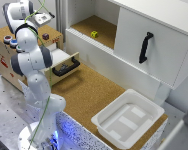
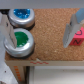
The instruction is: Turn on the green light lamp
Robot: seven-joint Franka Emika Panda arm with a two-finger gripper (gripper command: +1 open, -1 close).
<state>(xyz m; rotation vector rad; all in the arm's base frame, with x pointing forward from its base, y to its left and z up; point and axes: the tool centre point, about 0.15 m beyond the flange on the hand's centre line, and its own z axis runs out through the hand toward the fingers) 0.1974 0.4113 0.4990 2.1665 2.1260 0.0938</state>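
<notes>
Not yet pressed: spread pincer hanging above the worktop, green button at middle left untouched.

Robot lab test bench.
A Panda arm is bolted to a perforated metal table beside a mock cork-topped counter, white cabinet and drawer.

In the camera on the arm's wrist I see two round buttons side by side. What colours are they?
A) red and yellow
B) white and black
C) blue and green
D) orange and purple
C: the wrist view shows a blue button and next to it a green button, both in grey rings on the cork-topped box.
</notes>
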